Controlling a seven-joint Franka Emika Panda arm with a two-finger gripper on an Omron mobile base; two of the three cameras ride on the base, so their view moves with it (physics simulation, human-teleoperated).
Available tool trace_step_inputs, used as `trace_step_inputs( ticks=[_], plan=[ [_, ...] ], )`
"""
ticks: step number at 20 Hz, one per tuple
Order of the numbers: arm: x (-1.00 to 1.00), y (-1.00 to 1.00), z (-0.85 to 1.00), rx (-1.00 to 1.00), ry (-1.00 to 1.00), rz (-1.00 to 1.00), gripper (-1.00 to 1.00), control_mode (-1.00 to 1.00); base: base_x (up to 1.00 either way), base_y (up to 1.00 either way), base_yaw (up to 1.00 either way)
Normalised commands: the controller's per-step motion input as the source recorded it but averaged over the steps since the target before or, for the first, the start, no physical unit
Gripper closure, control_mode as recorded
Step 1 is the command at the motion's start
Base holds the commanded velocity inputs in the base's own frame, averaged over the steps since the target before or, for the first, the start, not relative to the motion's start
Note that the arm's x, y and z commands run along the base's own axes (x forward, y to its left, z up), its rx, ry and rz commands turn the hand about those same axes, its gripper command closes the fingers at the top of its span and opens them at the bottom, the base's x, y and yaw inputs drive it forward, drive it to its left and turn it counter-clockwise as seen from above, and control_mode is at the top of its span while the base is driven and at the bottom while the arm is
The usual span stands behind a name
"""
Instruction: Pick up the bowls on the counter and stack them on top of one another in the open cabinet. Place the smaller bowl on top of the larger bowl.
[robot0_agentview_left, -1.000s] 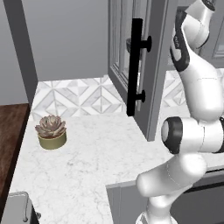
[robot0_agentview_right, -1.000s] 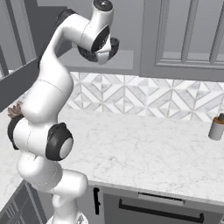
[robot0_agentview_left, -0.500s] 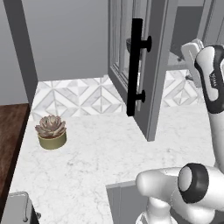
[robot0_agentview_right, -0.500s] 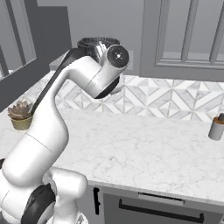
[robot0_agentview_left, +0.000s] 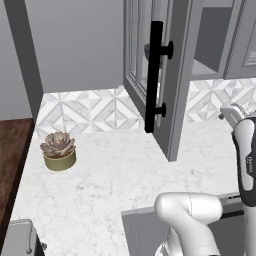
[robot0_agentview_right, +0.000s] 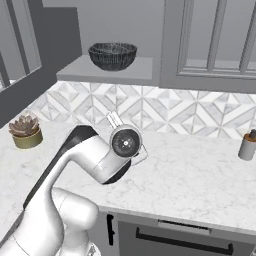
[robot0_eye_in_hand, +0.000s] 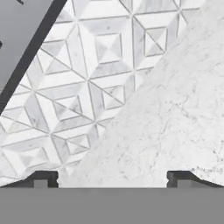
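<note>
White glossy arm (robot0_agentview_right: 85, 160), rounded tubular links, smooth casing. Dark grey bands at joints. Round dark joint cap (robot0_agentview_right: 125, 143) with pale concentric rings and small central hub. Bulbous white shoulder housing (robot0_agentview_left: 187, 210) low in left base view; slim upright link (robot0_agentview_left: 245, 160) beside it, faint grey lettering down its side. Two small dark fingertips (robot0_eye_in_hand: 43, 178), blocky, square-edged, in hand view.
</note>
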Motion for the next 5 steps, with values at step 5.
trace_step_inputs(
  ticks=[5],
  plan=[
    [-0.22,-0.09,-0.2,-0.01,0.03,0.01,-1.0,-1.0,0.0,0.0,0.0]
  ],
)
